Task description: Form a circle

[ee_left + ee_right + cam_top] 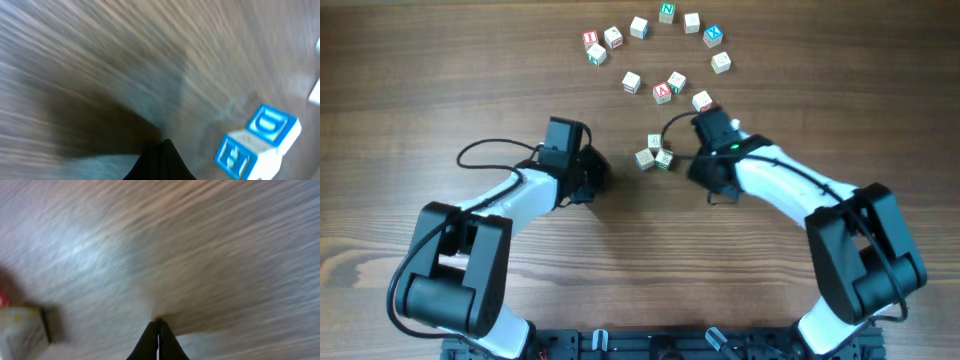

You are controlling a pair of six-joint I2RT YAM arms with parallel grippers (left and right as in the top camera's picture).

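A brown wood-grain table (440, 80) fills every view. There are roughly fifteen small pale wooden alphabet cubes (632, 82). Eight form an arc at 12 o'clock that opens toward 6, with its long axis running 9 to 3. Four sit inside it and three lie near centre. The left gripper (164, 142) and right gripper (156, 322) are pinched closed and hold nothing.

pale cubes (639, 27) bear red, green, blue letters.
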